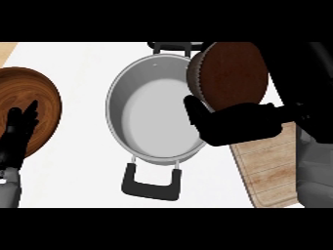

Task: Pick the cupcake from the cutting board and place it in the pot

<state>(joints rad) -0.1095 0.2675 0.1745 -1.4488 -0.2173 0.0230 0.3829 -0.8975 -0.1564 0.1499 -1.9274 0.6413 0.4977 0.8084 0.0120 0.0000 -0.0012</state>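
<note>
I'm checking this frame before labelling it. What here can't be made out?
Head view:
- Cupcake: lower part hidden by the right hand curled round it.
- Cutting board: partly covered by that hand and arm.
- Pot: far handle cut by the top band; right rim behind the cupcake.
- Wooden plate: partly behind the left hand.

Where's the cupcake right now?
In the head view the cupcake is up at the right, held in the right hand, over the right rim of the pot and off the cutting board.

Pot point(158, 110) mouth wide open, nothing inside; right hand point(230, 124) w/ cupcake point(230, 73) overhangs its right rim; white counter point(82, 171) betw. pot & round wooden board point(17, 105) open; left hand point(14, 134) over that board.
</note>
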